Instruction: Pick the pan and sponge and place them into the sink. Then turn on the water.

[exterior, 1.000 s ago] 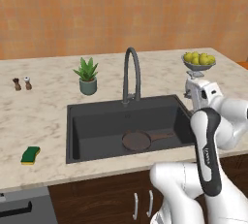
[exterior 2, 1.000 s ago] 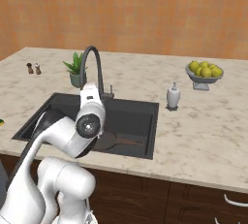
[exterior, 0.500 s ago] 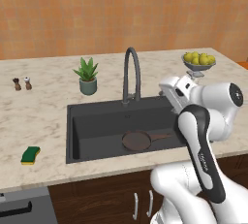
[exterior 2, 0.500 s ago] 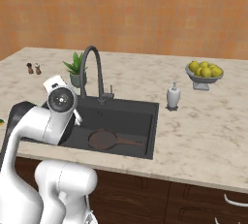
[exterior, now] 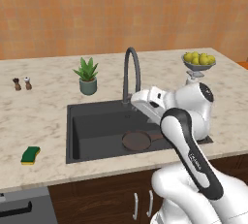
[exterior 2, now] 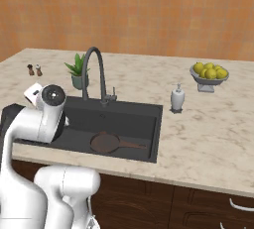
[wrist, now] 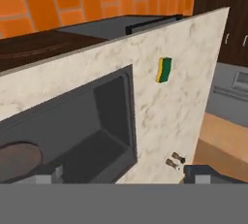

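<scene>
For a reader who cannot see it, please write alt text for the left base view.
A dark frying pan lies in a dark sink set in a marble counter, and a white robot arm reaches over the sink from the lower right. A green and yellow sponge lies on the counter left of the sink. Behind stand a curved faucet, a potted plant and a fruit bowl.

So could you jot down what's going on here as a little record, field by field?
pan: lying in the sink, handle pointing right
sponge: on the counter, left of the sink, not yet moved
faucet: no water running
gripper: open, holding nothing, above the sink and turned toward the sponge side
plant: on the counter behind the sink
fruit bowl: far right on the counter
soap bottle: right of the sink
</scene>
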